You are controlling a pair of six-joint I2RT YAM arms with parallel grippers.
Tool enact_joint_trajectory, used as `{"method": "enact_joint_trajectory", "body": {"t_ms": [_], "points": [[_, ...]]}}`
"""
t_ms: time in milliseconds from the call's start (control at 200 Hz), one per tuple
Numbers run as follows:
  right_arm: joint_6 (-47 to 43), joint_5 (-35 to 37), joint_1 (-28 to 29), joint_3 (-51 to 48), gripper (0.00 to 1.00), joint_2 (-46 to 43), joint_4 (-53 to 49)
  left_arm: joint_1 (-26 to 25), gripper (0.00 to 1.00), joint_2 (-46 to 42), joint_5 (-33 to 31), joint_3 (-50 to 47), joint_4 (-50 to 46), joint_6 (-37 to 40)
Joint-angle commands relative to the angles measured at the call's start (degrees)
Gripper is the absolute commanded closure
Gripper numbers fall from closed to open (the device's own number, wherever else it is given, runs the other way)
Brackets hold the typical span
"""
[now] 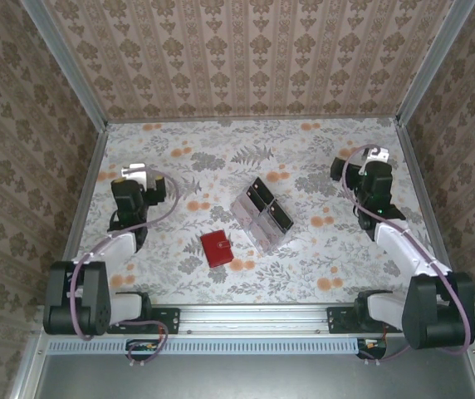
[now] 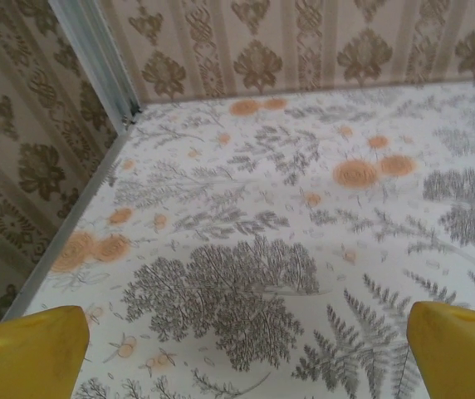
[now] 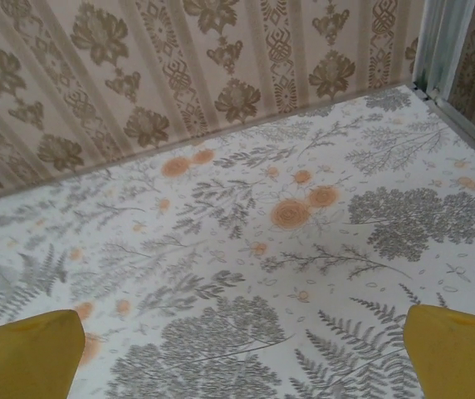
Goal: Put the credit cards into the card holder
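Observation:
The red card holder (image 1: 217, 248) lies closed on the floral table, near the middle front. Just right of it and further back, the black credit cards (image 1: 264, 194) sit in a clear compartmented tray (image 1: 254, 223), another card (image 1: 281, 218) in a nearer compartment. My left gripper (image 1: 135, 174) hangs over the table's left side, well left of the holder. It is open, its yellow fingertips (image 2: 30, 349) wide apart over bare cloth. My right gripper (image 1: 376, 155) hovers at the far right, also open with nothing between its fingertips (image 3: 453, 349).
Patterned walls with metal corner posts (image 2: 96, 58) close the table on three sides. The arm bases and a metal rail (image 1: 254, 317) run along the near edge. Bare floral cloth (image 3: 246, 249) lies under both grippers.

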Motion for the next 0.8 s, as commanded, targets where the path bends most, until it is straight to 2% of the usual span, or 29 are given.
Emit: {"method": "enact_joint_trajectory", "body": {"t_ms": [0, 95, 225, 340, 460, 625, 790], "points": [[5.4, -9.0, 1.1, 3.5, 0.03, -2.0, -13.7, -1.0, 0.00, -4.2, -5.2, 7.3, -16.0, -8.9], [5.6, -13.7, 5.8, 6.5, 0.12, -3.0, -20.8, -1.8, 0.00, -6.5, -5.9, 11.4, -27.0, -16.5], [6.1, -10.6, 18.2, 11.1, 0.17, -1.4, -31.1, -4.4, 0.00, -10.0, -5.8, 12.9, -36.1, -23.2], [9.4, -7.6, 29.5, 14.0, 0.20, 3.0, -34.9, -7.0, 0.00, -12.8, -6.0, 11.2, -40.0, -27.2], [12.7, -5.9, 39.0, 17.0, 0.22, 9.8, -33.8, -9.0, 0.00, -14.8, -7.4, 8.7, -41.1, -29.3], [16.9, -6.4, 46.6, 22.9, 0.27, 22.4, -30.8, -10.5, 0.00, -14.7, -8.6, 7.0, -41.0, -32.8], [19.0, -6.3, 49.6, 29.3, 0.28, 31.7, -29.0, -11.1, 0.00, -13.7, -10.9, 8.2, -43.3, -33.6]]}}
